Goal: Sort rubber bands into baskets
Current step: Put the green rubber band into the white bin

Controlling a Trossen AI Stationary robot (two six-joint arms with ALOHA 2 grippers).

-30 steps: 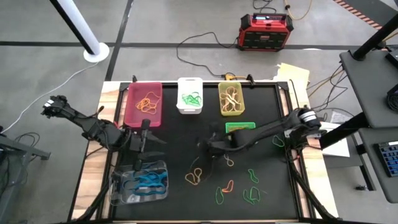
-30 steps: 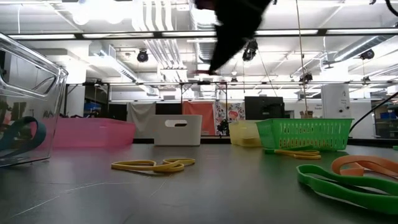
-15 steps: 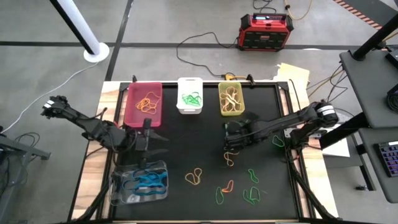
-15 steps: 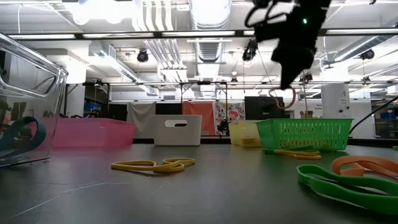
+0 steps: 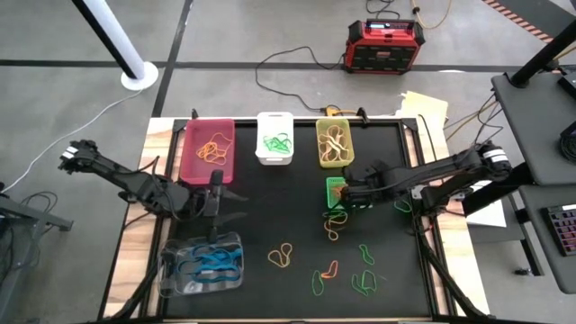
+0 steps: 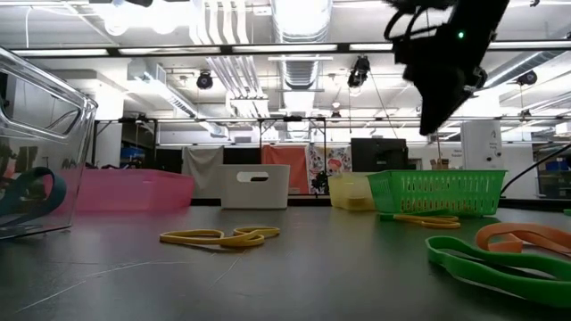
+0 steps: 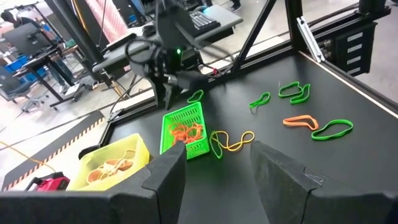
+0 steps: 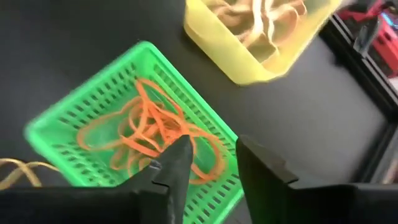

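My right gripper (image 5: 346,192) hovers open over the small green mesh basket (image 5: 336,186), which holds orange rubber bands (image 8: 149,134). In the right wrist view (image 8: 211,168) nothing shows between its fingers. My left gripper (image 5: 216,193) waits open and empty (image 7: 217,174) between the pink basket (image 5: 208,148) and the clear basket (image 5: 202,263), which holds blue bands. The white basket (image 5: 274,139) holds green bands and the yellow-green basket (image 5: 335,144) holds pale bands. Loose orange, yellow and green bands (image 5: 335,225) lie flat on the black mat.
More loose bands lie near the table's front: an orange-yellow one (image 5: 282,256), orange and green ones (image 5: 328,268), green ones (image 5: 364,281) and one at the right (image 5: 402,205). A red-black box (image 5: 384,45) and cables are on the floor beyond the far edge.
My right gripper has gone toward the table's right edge and a little toward the far edge, from mid-table to above the green mesh basket. Half a second ago an orange band hung below it; now none hangs there.
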